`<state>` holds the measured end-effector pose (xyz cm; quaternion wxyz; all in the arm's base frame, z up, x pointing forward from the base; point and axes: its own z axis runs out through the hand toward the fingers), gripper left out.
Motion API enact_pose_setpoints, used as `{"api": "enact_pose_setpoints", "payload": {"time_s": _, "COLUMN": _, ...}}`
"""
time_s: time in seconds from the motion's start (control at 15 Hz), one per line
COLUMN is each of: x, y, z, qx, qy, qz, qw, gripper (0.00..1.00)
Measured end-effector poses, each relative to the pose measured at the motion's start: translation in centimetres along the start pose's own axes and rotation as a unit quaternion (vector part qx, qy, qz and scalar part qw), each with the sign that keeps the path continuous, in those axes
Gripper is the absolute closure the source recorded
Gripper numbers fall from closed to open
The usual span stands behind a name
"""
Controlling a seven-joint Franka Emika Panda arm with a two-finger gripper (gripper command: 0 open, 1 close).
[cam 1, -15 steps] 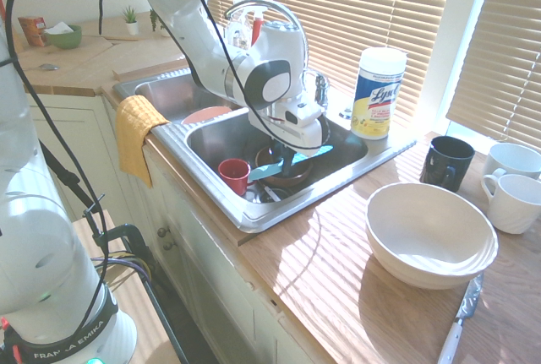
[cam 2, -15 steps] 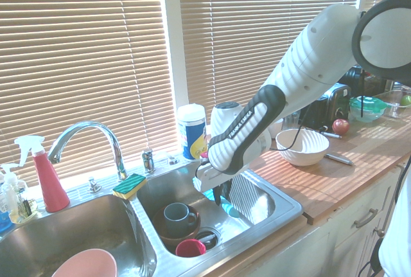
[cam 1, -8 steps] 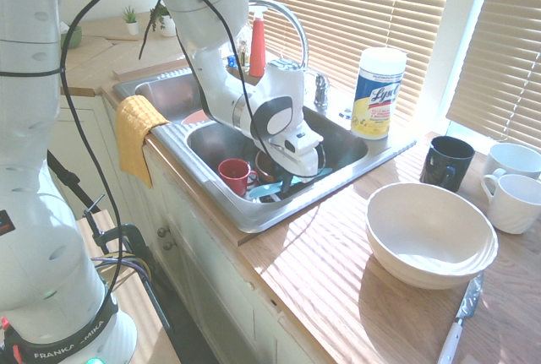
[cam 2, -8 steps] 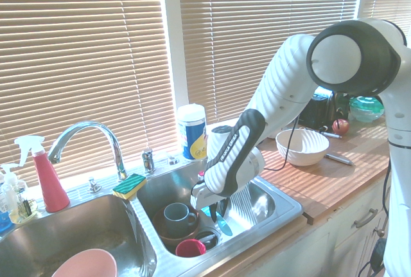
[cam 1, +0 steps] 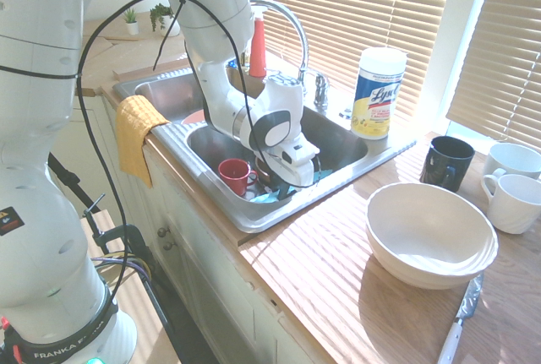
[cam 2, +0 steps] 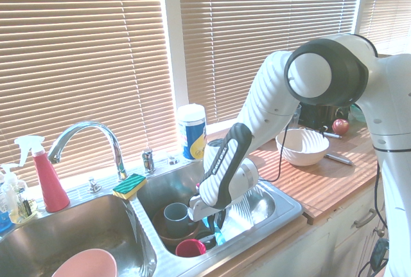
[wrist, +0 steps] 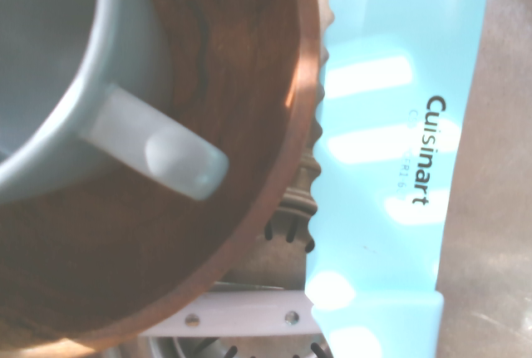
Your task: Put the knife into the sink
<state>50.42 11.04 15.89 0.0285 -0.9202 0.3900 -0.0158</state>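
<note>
Reaching down into the right-hand basin of the sink [cam 1: 254,220], the knife [wrist: 399,150] shows up close in the wrist view as a flat turquoise blade with a scalloped edge and "Cuisinart" printed in black; from the first exterior view only a sliver of turquoise [cam 1: 272,197] peeks out under the white hand, low in the basin. The jaws [cam 2: 217,218] point straight down and are closed narrow on the knife, though the fingertips themselves are mostly hidden by the hand. Crowding the knife at its 9 o'clock in the second exterior view is a brown wooden bowl [cam 2: 168,227] with a grey-blue mug [cam 2: 176,214] standing inside it; the wrist view has the blade's toothed edge running just beside the bowl's rim, over the slotted drain [wrist: 287,225]. A small red cup [cam 1: 233,175] stands in the same basin at 9 o'clock of the hand in the first exterior view. The sink is brushed stainless steel with a raised rim and a tall curved chrome faucet [cam 2: 87,137]. On the wooden surface [cam 1: 338,279] at 4 o'clock of the sink sits a wide white bowl [cam 1: 429,233], with a dark mug [cam 1: 445,162] and two white cups [cam 1: 514,187] beyond it, and a slim white-handled knife [cam 1: 461,317] lying just beside the bowl. A wipes canister [cam 1: 377,92] stands on the sink's back ledge; a yellow cloth [cam 1: 135,134] hangs over the front edge.
</note>
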Motion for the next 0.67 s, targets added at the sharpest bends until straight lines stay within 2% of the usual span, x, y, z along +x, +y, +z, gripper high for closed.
{"api": "enact_pose_setpoints", "payload": {"time_s": 0.47, "x": 0.3, "y": -0.5, "z": -1.2, "qx": 0.008, "qy": 0.015, "qz": -0.002, "qw": 1.000, "gripper": 0.00}}
{"api": "enact_pose_setpoints", "payload": {"time_s": 0.67, "x": 0.6, "y": -1.5, "z": -6.2, "qx": 0.022, "qy": 0.035, "qz": -0.008, "qw": 0.999, "gripper": 0.00}}
